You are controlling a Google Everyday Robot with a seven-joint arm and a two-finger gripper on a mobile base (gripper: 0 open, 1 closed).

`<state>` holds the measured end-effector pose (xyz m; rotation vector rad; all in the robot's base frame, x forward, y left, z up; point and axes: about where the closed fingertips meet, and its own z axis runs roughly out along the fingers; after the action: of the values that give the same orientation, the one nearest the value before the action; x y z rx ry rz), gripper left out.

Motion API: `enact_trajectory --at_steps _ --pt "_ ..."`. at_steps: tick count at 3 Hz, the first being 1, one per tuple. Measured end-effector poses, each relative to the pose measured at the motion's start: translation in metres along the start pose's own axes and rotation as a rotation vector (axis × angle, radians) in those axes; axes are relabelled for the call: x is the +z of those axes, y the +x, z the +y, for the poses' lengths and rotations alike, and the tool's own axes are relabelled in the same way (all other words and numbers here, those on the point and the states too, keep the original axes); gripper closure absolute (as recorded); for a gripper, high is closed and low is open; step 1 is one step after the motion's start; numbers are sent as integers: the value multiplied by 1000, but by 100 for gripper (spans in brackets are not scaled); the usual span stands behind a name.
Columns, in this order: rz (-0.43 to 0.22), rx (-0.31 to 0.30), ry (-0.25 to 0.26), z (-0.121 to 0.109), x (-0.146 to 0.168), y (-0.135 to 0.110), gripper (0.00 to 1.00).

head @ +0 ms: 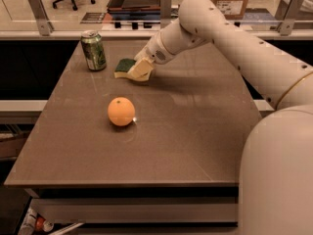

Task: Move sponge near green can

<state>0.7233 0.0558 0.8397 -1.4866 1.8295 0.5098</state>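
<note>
Table (195,146): action at far-left part. Arm (215,33) reaches in from right. Gripper (141,70) clamped on right end of sponge (124,64), low over tabletop. Green can (93,50) stands near, to left of sponge and slightly farther back; narrow gap between them.

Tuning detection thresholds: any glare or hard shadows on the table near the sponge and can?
Camera view: warm, dim light; gripper holds the sponge beside the green can; soft arm shadow on the table next to it; small glint by the orange; no hard glare.
</note>
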Motion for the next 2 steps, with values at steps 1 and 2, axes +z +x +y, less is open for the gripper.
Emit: enact_trajectory --at_steps 1,2 --pt "-48 1 -24 0 14 -5 100" --pt "-48 1 -24 0 14 -6 82"
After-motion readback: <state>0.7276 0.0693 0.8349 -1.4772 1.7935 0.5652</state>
